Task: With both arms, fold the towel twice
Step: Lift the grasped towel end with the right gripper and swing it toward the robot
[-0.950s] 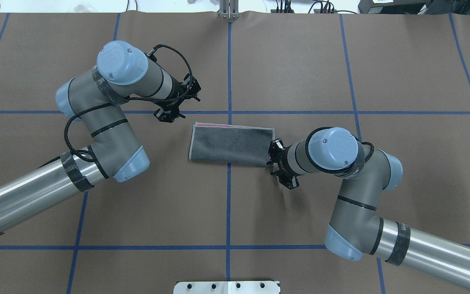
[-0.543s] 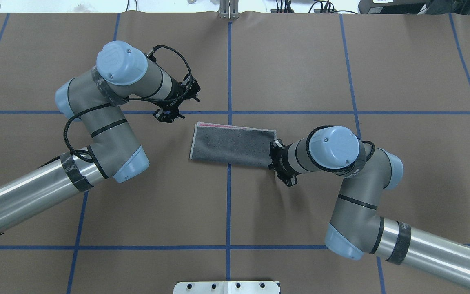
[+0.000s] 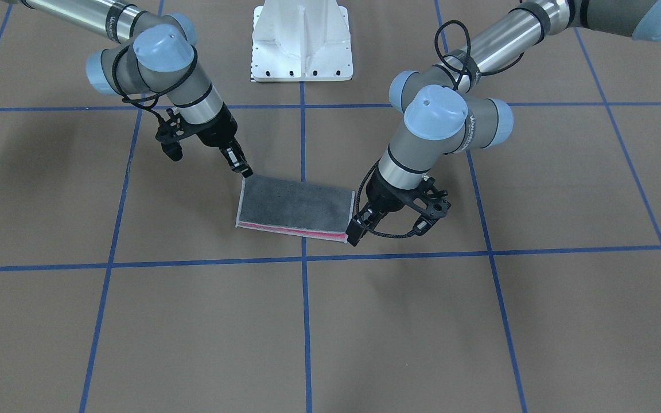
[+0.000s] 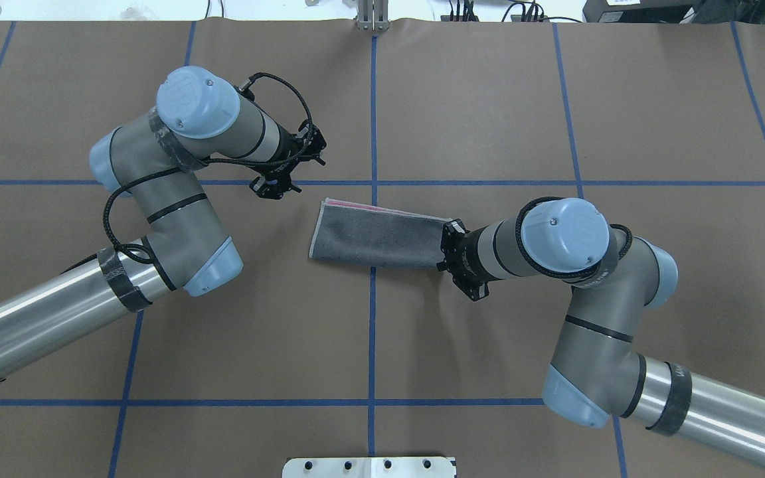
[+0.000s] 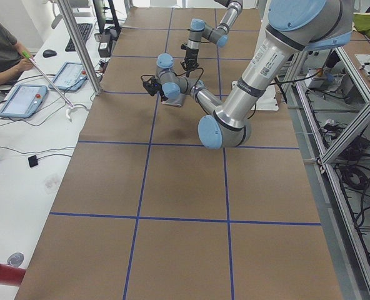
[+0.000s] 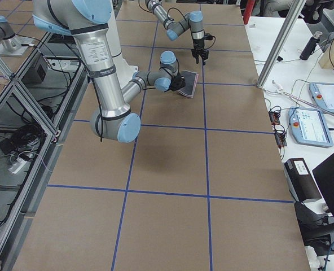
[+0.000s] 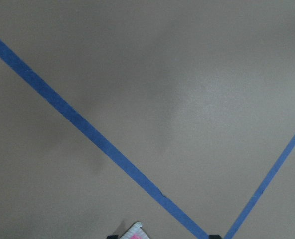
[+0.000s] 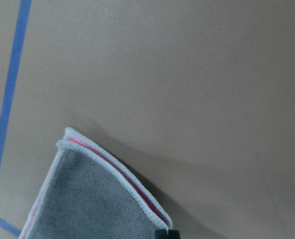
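The right tool (image 3: 243,168) is pinching the right short end of the towel (image 4: 372,239), as far as the pictures let me judge. From overhead its fingers are hidden under its own wrist. Its wrist camera shows two dark fingertips closed together, cut off at the bottom edge, right against the light grey edging. That end of the towel hangs a little above the counter (image 4: 489,119) and casts a shadow on it.

The left tool (image 4: 275,188) is spread. In its wrist camera only a white and pink corner of the towel shows at the bottom edge, between two dark tips. In the two side views both tools are too small to read.

The towel lies in the middle of the counter, across the central blue tape line (image 4: 373,133). It is folded once, dark grey face up, with a thin pink strip along its far edge. Its right end looks narrower than its left end.

From overhead the left tool is just off the towel's far left corner, apart from it. Both arms are bent at the elbow, with the wrists pointing inward to the towel.
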Robot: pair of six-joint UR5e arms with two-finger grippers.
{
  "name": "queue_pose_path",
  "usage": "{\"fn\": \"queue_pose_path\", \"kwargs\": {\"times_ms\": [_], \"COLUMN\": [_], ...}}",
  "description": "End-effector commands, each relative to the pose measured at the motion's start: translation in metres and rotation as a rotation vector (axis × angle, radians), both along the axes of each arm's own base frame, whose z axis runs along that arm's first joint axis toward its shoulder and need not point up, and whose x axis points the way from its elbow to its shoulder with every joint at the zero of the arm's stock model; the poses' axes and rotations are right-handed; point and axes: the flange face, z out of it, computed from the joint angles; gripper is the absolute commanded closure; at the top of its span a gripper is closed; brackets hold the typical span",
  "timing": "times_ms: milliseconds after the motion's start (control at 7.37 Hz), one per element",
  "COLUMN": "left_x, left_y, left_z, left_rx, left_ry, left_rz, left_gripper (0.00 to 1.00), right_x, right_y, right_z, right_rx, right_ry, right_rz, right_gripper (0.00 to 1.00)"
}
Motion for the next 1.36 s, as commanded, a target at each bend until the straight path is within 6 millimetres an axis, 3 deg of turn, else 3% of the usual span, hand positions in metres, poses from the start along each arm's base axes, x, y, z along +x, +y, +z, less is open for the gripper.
{"fn": "queue_pose_path", "kwargs": {"times_ms": [0,272,679,815,950,1086,1222], "left_x": [-0.002,-0.003,-0.002,-0.002,-0.002,-0.007,-0.006], "left_y": [0.001,0.002,0.003,0.004,0.007,0.017,0.029], "left_z": [-0.005,-0.009,-0.011,-0.011,-0.010,-0.022,-0.006], "left_rx": [0.006,0.005,0.007,0.000,-0.013,0.002,-0.003], "left_ry": [0.008,0.014,0.017,0.022,0.030,0.053,0.043], "left_rz": [0.001,-0.003,0.000,0.013,0.037,0.049,0.059], "left_gripper": [0.32,0.32,0.32,0.32,0.32,0.32,0.32], "right_x": [0.010,-0.001,-0.029,-0.036,-0.034,-0.023,-0.004], "right_y": [0.030,0.066,0.098,0.101,0.099,0.079,0.052], "right_z": [-0.011,-0.027,-0.056,-0.060,-0.063,-0.062,-0.062], "right_rx": [-0.054,-0.096,-0.180,-0.179,-0.159,-0.142,-0.126], "right_ry": [-0.046,-0.076,-0.126,-0.129,-0.132,-0.134,-0.140], "right_rz": [-0.004,-0.132,-0.215,-0.218,-0.200,-0.168,-0.137], "right_gripper": [1.00,1.00,1.00,0.82,0.01,0.00,0.00]}}
